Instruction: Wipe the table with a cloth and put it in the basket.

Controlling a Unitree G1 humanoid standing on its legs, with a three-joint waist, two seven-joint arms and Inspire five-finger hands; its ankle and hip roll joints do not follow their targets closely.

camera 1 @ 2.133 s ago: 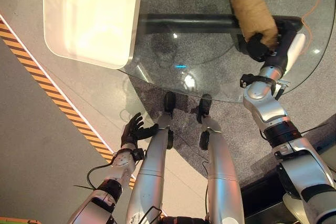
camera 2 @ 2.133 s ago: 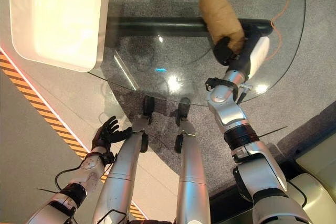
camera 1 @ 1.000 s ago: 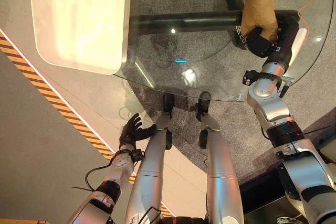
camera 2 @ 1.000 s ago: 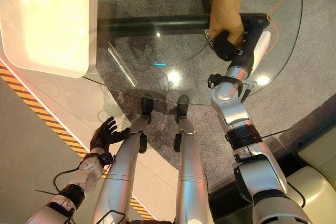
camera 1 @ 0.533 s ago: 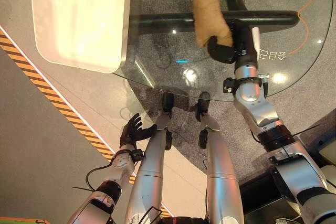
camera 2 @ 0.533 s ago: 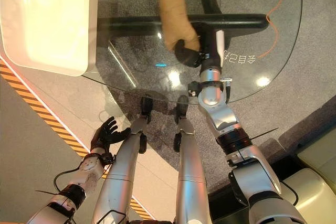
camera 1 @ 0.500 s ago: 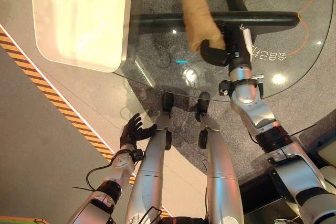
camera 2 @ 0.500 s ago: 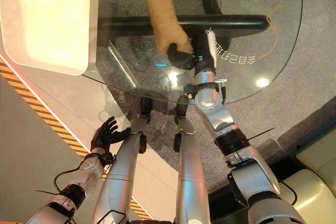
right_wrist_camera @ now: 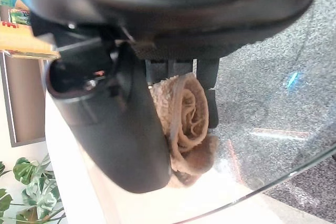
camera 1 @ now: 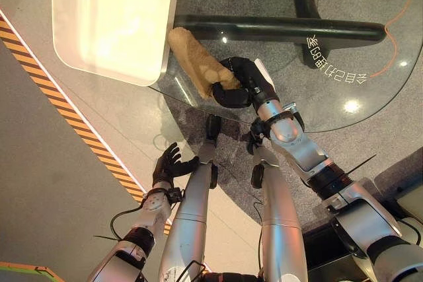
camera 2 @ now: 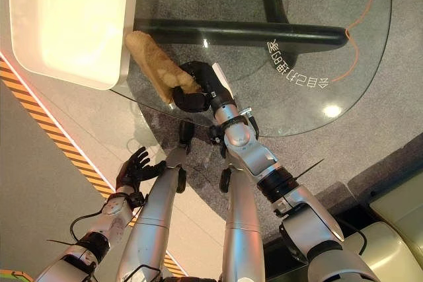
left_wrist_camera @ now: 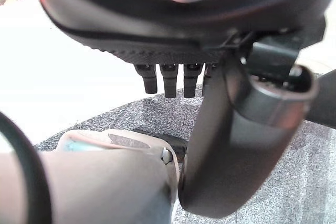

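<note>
I see the right hand (camera 1: 234,87) curled round a rolled tan cloth (camera 1: 195,63), gripping its near end; the roll lies on the glass tabletop (camera 1: 370,64), its far end just beside the edge of the white basket (camera 1: 115,21) at the tabletop's left side. My left hand (camera 1: 168,163) hangs low beside the tabletop, well apart from the cloth, fingers relaxed and spread, holding nothing.
</note>
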